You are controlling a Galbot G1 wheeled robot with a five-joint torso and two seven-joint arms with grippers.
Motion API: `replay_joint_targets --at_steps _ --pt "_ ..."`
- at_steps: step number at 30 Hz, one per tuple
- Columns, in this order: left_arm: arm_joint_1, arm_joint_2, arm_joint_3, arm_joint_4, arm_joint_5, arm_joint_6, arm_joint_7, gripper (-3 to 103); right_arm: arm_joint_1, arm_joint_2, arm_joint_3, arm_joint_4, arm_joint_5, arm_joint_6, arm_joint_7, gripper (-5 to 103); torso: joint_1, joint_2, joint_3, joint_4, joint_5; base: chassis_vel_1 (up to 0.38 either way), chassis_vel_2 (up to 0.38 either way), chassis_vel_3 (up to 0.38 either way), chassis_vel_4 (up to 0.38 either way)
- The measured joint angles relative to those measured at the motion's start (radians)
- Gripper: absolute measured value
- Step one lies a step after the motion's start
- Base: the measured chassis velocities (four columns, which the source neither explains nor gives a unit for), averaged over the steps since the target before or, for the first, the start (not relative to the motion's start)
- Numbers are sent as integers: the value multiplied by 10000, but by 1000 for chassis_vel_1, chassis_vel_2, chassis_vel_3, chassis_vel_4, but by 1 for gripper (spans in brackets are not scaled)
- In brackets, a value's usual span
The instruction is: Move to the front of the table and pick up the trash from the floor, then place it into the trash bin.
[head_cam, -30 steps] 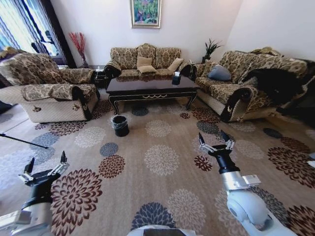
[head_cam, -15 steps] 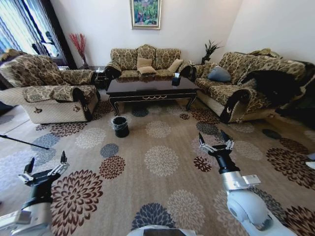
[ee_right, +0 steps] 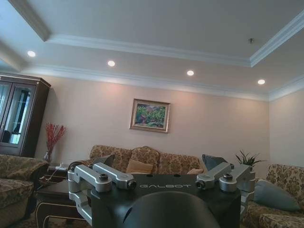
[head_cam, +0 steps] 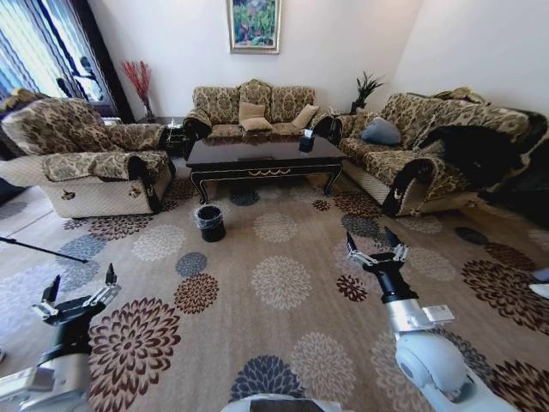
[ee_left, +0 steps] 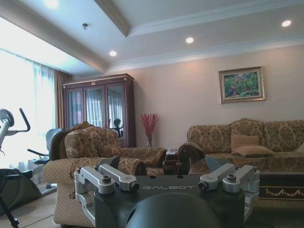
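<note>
Left gripper (head_cam: 79,287) — nearest, low at the left of the head view, raised above the floral carpet (head_cam: 283,343), fingers spread wide, nothing between them. The left wrist view shows the same gripper (ee_left: 166,178) with its linkages splayed apart.

Right gripper (head_cam: 376,249) — low at the right, a little farther forward, over the carpet; fingers also released and wide apart, empty. The right wrist view shows this gripper (ee_right: 161,178) splayed the same way, pointing toward the far wall.

Trash bin (head_cam: 210,222) — mid-distance, standing upright on the carpet just before the front left corner of the table. Small, round, black, bucket-shaped, with a crinkled clear liner folded over its rim. Well apart from both grippers.

Table (head_cam: 262,155) — beyond the bin, centred between the seats. Low, rectangular, glossy dark brown-black top, curved carved legs, gold scroll trim at the middle of its front edge. A small dark box (head_cam: 307,138) stands near the back right corner of the worktop.

Trash on the floor — cannot pick out any piece against the carpet pattern from here.

Around the table: armchair (head_cam: 86,163) off its left end, long sofa (head_cam: 429,150) off its right end, a three-seat sofa (head_cam: 256,107) behind it against the far wall under a framed painting (head_cam: 254,23).
</note>
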Motion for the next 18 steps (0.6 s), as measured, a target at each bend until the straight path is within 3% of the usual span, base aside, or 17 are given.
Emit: replay_joint_targets --at_steps 18 --pt "0 0 0 0 0 0 0 100 0 0 0 0 0 0 0 100 348 811 464 0 0 0 0 0 0"
